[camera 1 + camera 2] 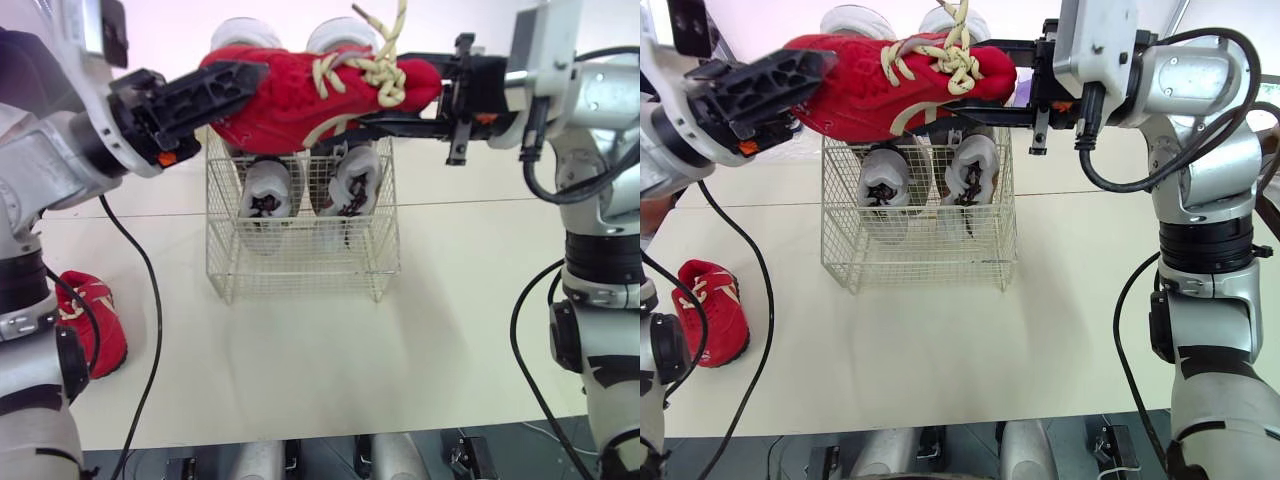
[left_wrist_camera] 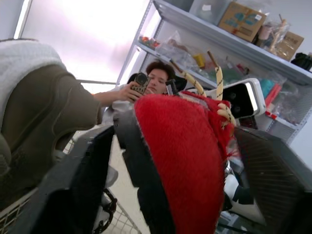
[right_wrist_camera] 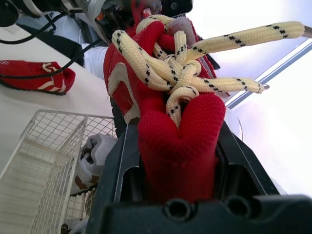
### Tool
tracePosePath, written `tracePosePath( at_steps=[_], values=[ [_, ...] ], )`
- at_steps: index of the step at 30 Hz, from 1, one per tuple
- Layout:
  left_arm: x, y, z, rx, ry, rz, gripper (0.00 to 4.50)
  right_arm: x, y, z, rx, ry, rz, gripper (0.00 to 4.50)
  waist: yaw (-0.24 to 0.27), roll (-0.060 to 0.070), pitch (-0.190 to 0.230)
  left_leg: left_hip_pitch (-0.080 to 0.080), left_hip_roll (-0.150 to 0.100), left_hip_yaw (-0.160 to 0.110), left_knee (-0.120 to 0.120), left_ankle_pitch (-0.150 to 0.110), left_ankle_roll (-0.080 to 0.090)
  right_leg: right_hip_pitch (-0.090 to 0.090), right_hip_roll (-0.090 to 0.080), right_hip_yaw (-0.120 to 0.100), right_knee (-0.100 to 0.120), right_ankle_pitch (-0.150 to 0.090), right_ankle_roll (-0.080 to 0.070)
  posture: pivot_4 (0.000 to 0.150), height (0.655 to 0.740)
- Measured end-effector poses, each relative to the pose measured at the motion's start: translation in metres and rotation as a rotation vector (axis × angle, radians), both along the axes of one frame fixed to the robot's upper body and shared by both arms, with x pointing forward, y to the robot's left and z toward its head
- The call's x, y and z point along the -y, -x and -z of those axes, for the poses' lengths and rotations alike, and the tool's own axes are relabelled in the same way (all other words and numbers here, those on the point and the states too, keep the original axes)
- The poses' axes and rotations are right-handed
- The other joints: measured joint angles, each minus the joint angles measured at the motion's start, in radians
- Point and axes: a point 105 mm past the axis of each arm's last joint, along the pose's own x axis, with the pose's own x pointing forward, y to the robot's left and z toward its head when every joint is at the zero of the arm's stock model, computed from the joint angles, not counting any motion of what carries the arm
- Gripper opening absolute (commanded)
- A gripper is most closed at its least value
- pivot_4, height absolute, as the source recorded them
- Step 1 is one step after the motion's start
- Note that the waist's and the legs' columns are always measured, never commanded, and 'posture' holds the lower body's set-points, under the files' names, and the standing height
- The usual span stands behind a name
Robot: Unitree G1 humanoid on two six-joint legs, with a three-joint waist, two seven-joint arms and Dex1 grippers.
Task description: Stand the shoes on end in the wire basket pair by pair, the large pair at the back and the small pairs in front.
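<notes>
Obs.: red shoe [image 1: 300, 100] is carried lying lengthwise directly above the wire basket [image 1: 300, 265], clear of its top rim. It is held only at the heel end.
- Left gripper [image 1: 245, 90]: fingers closing around the toe end. The left wrist view shows the black sole next to one finger.
- Right gripper [image 1: 405, 92]: clamped on the heel end, with the shoe wedged between both fingers in the right wrist view.
- Laces [image 1: 375, 60]: a loose knotted bundle on top of the shoe, with one end sticking up.

Basket contents: large brown-grey pair [image 1: 265, 192] stands on end against the back wall, with the small grey-white pair in front of it. The space in front of both pairs looks free.
The second red shoe [image 1: 100, 325] lies on the table [image 1: 350, 350], well to the left of the basket.

Judged step: turn the red shoe on end and lower it into the front of the basket.

How to do it well:
1. One gripper has to let go, since a two-ended hold would keep the shoe flat. Once the left has closed on the toe end, the right should probably release.
2. Tip the shoe on end over the front space, not over the grey-white pair.
3. Lower it straight down, close to one front corner, leaving room beside it for its mate.
4. Watch the laces, as loose ends could snag the wire rim.
5. Open the fingers only once the shoe is resting against the basket wall.
</notes>
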Motion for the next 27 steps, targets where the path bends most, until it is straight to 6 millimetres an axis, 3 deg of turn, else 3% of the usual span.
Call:
tracePosePath(
  at_steps=[5,6,9,12,15,17,19,22,25,27],
  values=[
    [0.0,-0.002,0.005,-0.023,0.008,0.005,0.41,-0.002,0.002,-0.001,-0.003,-0.001,-0.005,1.13,0.001,0.0,0.0,0.0,0.0,0.0,0.0,0.0,0.0,0.0,0.0,0.0,0.0,0.0,0.0,0.15,0.74],
    [0.0,-0.003,0.006,-0.029,0.013,0.004,0.25,-0.002,0.002,0.0,-0.008,0.0,-0.003,1.56,0.001,0.0,0.0,0.0,0.0,0.0,0.0,0.0,0.0,0.0,0.0,0.0,0.0,0.0,0.0,0.15,0.74],
    [-0.001,-0.005,0.007,-0.039,0.029,-0.011,0.25,0.001,0.001,0.0,-0.095,-0.038,-0.009,2.93,0.002,0.0,0.0,0.0,0.0,0.0,0.0,0.0,0.0,0.0,0.0,0.0,0.0,0.0,0.0,0.15,0.74],
    [-0.011,-0.005,0.002,-0.031,0.1,-0.053,0.25,0.027,-0.011,-0.006,-0.258,-0.238,0.057,4.44,0.002,-0.002,0.0,0.0,0.0,0.0,0.0,0.0,0.0,0.0,-0.001,0.0,0.0,0.0,0.0,0.15,0.74],
    [-0.024,-0.002,-0.008,-0.001,0.202,-0.101,0.25,0.073,-0.024,-0.006,-0.49,-0.583,0.105,4.44,0.006,-0.004,-0.002,0.0,0.0,-0.002,0.0,0.0,0.0,0.002,-0.001,0.0,-0.001,0.0,0.0,0.15,0.74],
    [-0.026,0.0,-0.017,0.042,0.296,-0.128,0.25,0.084,-0.022,0.005,-0.699,-0.865,-0.054,4.44,0.004,-0.005,-0.002,0.001,0.0,-0.003,0.0,0.0,0.0,0.003,-0.001,-0.001,-0.001,0.0,-0.001,0.15,0.74],
    [-0.022,0.002,-0.022,0.076,0.348,-0.137,0.25,0.075,-0.02,0.02,-0.877,-1.041,-0.21,4.44,-0.002,-0.005,-0.002,0.003,0.0,-0.002,-0.001,0.0,-0.001,0.003,-0.001,0.0,0.0,0.001,-0.001,0.15,0.74],
    [-0.013,0.003,-0.024,0.117,0.408,-0.155,0.25,0.045,-0.018,0.032,-1.037,-1.125,-0.306,4.44,-0.004,-0.004,-0.002,0.004,0.0,-0.001,-0.001,0.001,-0.001,0.002,0.0,0.001,0.002,0.001,-0.001,0.15,0.74],
    [-0.009,0.0,-0.027,0.145,0.527,-0.179,0.25,0.001,-0.01,0.028,-1.107,-1.123,-0.397,4.44,-0.003,-0.004,-0.002,0.004,0.0,0.0,-0.001,0.001,-0.001,0.002,0.0,0.001,0.002,0.001,-0.001,0.15,0.74],
    [-0.003,-0.002,-0.026,0.14,0.557,-0.175,0.25,-0.017,-0.006,0.018,-1.114,-1.115,-0.439,4.44,0.002,-0.004,-0.002,0.003,0.0,-0.001,-0.001,0.0,0.0,0.002,0.0,0.001,0.002,0.001,-0.001,0.15,0.74]
  ],
)
